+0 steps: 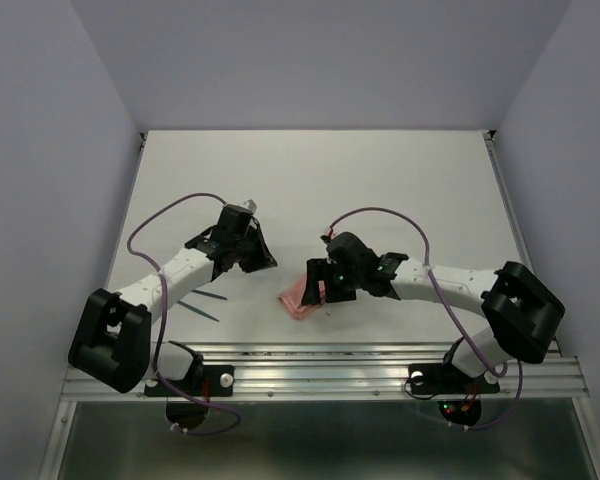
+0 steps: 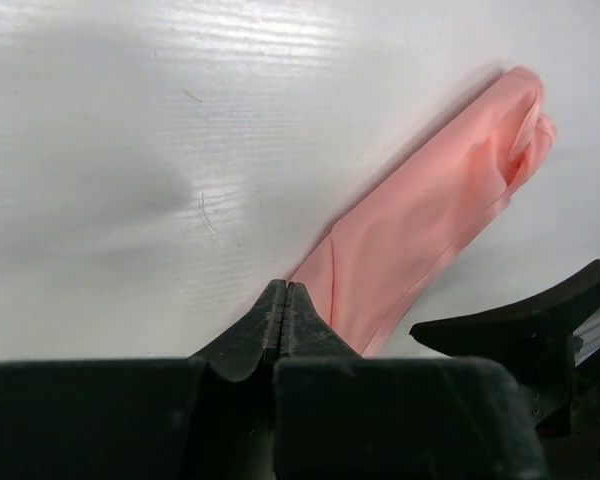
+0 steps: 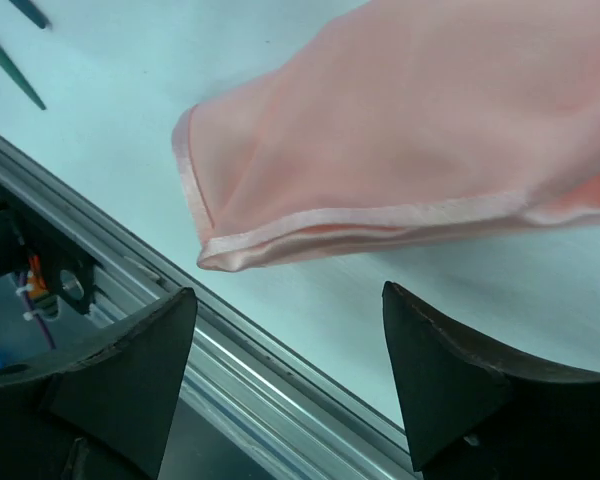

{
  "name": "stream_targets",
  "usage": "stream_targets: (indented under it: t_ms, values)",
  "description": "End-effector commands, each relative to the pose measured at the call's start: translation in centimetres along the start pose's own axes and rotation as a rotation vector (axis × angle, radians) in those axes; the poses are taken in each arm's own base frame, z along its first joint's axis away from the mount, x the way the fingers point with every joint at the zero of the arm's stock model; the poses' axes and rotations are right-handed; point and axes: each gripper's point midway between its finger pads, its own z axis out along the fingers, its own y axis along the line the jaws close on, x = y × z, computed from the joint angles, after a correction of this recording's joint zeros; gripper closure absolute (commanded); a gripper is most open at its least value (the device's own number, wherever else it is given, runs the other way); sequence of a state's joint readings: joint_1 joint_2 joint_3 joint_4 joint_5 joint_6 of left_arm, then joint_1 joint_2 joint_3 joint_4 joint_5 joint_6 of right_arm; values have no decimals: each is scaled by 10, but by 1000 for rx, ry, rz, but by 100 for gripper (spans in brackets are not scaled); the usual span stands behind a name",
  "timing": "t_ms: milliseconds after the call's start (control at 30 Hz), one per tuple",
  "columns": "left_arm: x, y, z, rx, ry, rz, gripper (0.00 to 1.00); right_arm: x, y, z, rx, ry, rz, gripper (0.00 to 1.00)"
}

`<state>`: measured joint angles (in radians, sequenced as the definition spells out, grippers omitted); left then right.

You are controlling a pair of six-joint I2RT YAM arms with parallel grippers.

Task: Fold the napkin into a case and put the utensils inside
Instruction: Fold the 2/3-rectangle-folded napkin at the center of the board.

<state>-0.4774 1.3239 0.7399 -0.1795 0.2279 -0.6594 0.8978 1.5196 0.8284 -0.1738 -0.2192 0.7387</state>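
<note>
Napkin-folding stage, utensils not yet packed.
Your right pincer (image 3: 288,292) stands wide open and empty; the salmon-pink cloth napkin (image 3: 410,130), folded into a long layered strip, lies just beyond it. Your left pincer (image 2: 285,290) is shut and empty, the strip's end just right of it. Thin teal-green plastic utensils (image 1: 202,312) lie to the left of it, well apart from the cloth. Next, probably: lift an edge to open a pocket; the aluminium rail (image 3: 230,350) under the right pincer crowds low approaches.

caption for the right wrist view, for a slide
Right gripper, jaws open, facing the folded napkin near the table's front rail.
</note>
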Motion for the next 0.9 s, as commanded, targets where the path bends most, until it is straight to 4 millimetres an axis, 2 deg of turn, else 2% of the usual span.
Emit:
stream_targets:
  t_ms: [0, 100, 167, 200, 233, 333, 367, 433, 567, 633, 667, 867]
  values:
    - [-17, -10, -14, 12, -44, 41, 100, -10, -17, -24, 135, -49, -79, 19]
    - [-17, -17, -16, 42, -32, 44, 100, -22, -31, -36, 173, -100, -42, 19]
    - [-14, -22, -16, 69, -16, 56, 100, -38, -37, -51, 188, -179, -16, 24]
    - [-12, -25, -16, 79, -4, 64, 100, -50, -53, -59, 229, -230, 32, 27]
    - [-11, -29, -17, 90, 0, 71, 100, -59, -62, -65, 251, -270, 62, 37]
    - [0, -49, -17, 143, 40, 128, 100, -78, -85, -84, 281, -349, 142, 54]
    - [5, -53, -14, 149, 63, 142, 100, -88, -99, -91, 305, -382, 179, 55]
    - [18, -63, -10, 171, 98, 172, 100, -98, -114, -94, 338, -397, 199, 55]
    - [35, -70, -4, 202, 144, 193, 100, -103, -132, -82, 384, -374, 208, 55]
    - [44, -68, 0, 212, 177, 213, 100, -102, -137, -73, 394, -348, 200, 56]
    - [52, -68, 1, 225, 211, 223, 100, -108, -133, -72, 382, -353, 186, 56]
    - [79, -43, 15, 155, 303, 228, 100, -113, -136, -57, 387, -318, 164, 60]
